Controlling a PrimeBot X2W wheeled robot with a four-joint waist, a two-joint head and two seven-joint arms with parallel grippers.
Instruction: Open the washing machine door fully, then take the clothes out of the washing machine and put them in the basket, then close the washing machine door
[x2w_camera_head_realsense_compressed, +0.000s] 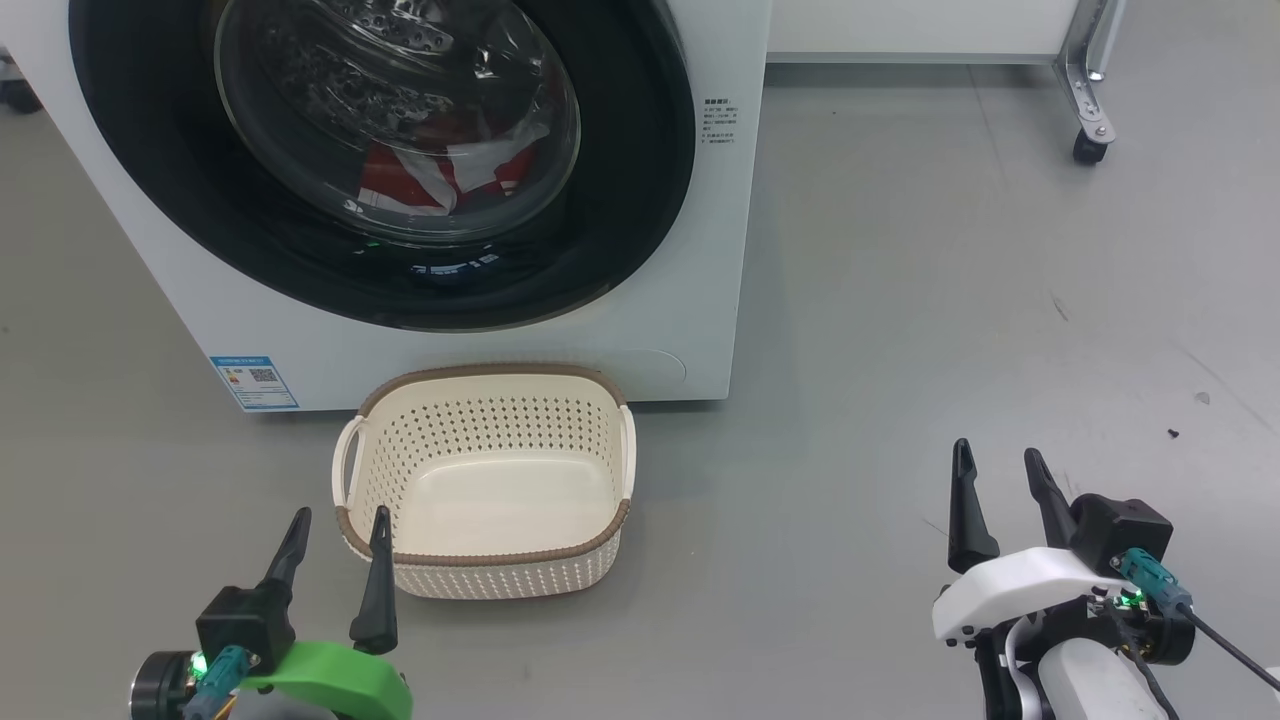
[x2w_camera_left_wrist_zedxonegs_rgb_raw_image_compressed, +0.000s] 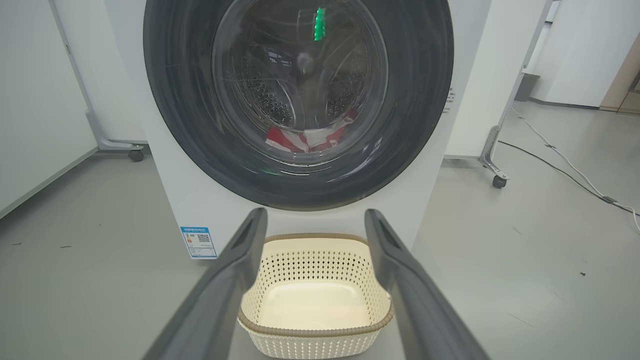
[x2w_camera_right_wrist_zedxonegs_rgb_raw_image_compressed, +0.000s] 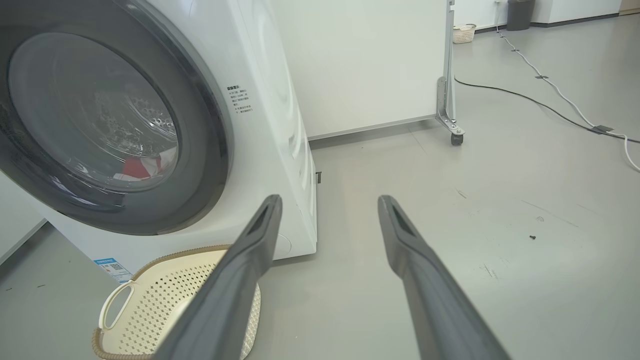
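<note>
The white washing machine stands ahead with its round black-rimmed door shut flat against the front. Behind the glass lie red and white clothes, also seen in the left wrist view. On the floor just in front of the machine sits the cream basket with nothing in it. My left gripper hovers open at the basket's near left corner. My right gripper is open well off to the right, over bare floor. In the right wrist view the door and basket lie to the left.
A blue label marks the machine's lower left corner. A wheeled metal stand leg stands at the back right, and cables run across the grey floor farther right. White panels flank the machine.
</note>
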